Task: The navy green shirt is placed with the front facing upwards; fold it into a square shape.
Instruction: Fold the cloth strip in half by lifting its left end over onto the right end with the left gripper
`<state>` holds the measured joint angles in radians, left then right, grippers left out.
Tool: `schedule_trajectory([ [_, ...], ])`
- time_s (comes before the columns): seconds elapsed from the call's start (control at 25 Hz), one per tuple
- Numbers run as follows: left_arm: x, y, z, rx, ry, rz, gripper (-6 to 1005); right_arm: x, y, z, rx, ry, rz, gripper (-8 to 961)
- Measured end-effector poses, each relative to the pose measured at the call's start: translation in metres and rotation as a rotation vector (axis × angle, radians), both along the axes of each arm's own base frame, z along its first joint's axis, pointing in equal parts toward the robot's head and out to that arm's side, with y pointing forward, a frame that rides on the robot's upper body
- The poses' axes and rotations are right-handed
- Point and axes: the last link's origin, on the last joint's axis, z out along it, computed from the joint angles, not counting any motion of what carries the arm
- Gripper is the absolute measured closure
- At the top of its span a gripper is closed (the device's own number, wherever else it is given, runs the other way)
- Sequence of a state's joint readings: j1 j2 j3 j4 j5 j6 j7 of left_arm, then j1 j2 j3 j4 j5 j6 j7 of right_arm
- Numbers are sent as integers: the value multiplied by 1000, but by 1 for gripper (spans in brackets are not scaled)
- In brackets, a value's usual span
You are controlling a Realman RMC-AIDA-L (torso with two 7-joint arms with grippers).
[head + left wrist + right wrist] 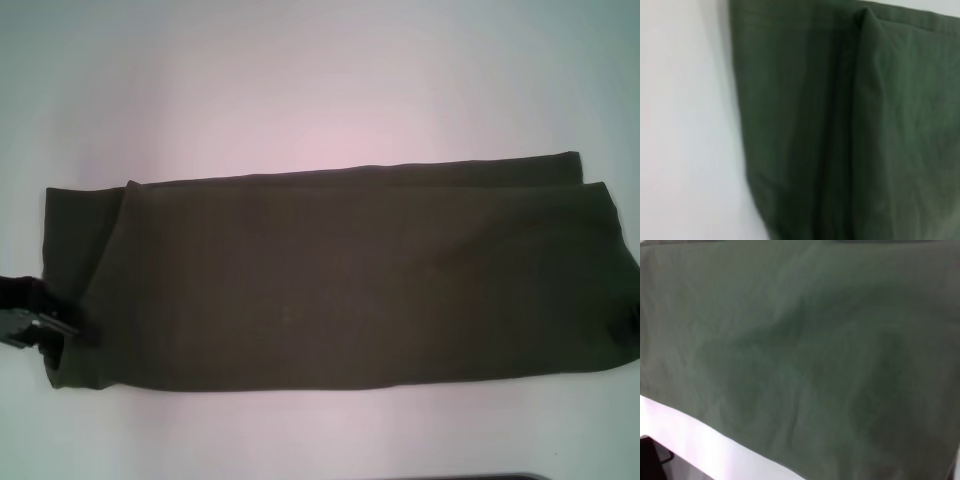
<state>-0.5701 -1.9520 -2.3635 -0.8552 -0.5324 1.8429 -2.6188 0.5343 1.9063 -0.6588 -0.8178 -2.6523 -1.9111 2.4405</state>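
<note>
Left pincer [40,330] at folded navy green shirt [340,280] on white table [300,80].

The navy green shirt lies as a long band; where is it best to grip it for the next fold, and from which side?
Probably the left short end of the navy green shirt, near its front corner where the left gripper sits, approached from the left: the band is long sideways, so lifting that end folds it toward square.

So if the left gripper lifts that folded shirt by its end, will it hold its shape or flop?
Probably flop: the navy green shirt lies as a long, soft, creased band. Its loose layers, stepped along the far edge, would likely slide apart. The left gripper sits at only one corner, so the rest should sag.
</note>
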Motion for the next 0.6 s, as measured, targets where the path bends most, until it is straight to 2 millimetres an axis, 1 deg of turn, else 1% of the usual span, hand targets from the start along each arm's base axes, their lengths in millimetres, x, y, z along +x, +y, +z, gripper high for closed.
schedule_trajectory([
  [0.16, -8, 0, 10, 13, 42, 25, 488, 4, 0, 10, 14, -21, -14, 491],
  [0.4, -13, 4, 30, 68, 64, 41, 380, 15, 0, 38, 81, -55, -55, 373],
  [0.52, -13, 7, 45, 130, 59, 46, 381, 15, 2, 55, 145, -35, -62, 314],
  [0.56, -12, 7, 49, 151, 50, 46, 381, 12, 2, 60, 167, -17, -56, 294],
  [0.6, -11, 8, 55, 181, 37, 44, 381, 8, 4, 63, 184, 8, -44, 296],
])
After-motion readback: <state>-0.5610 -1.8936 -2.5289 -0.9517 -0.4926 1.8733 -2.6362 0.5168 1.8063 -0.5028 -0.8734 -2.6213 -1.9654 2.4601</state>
